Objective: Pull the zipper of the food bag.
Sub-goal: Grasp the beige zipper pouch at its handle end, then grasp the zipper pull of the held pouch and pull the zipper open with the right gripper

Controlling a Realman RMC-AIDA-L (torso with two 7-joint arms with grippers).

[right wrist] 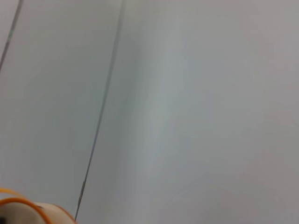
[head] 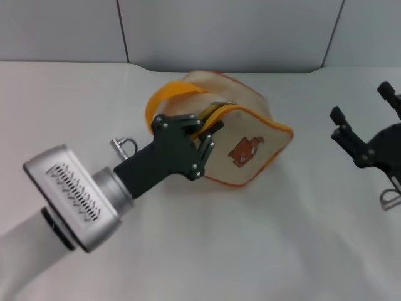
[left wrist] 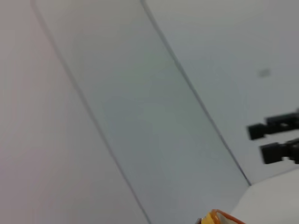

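The cream food bag (head: 247, 147), with orange piping and a brown bear patch, lies in the middle of the table in the head view. Its orange strap handle (head: 168, 95) arches over its left end. The zipper (head: 216, 111) runs along the top rim and shows a dark gap there; I cannot make out the pull tab. My left gripper (head: 210, 138) is at the bag's left end, closed on the rim. My right gripper (head: 359, 103) is open and empty, moving at the right. Bag edges also show in the left wrist view (left wrist: 219, 218) and the right wrist view (right wrist: 28, 212).
A white table (head: 250, 251) carries the bag, with a grey panelled wall (head: 225, 31) behind it. A small silver metal piece (head: 123, 145) is fixed to my left gripper, and another (head: 390, 199) to my right gripper. The right gripper's fingers (left wrist: 275, 140) show far off in the left wrist view.
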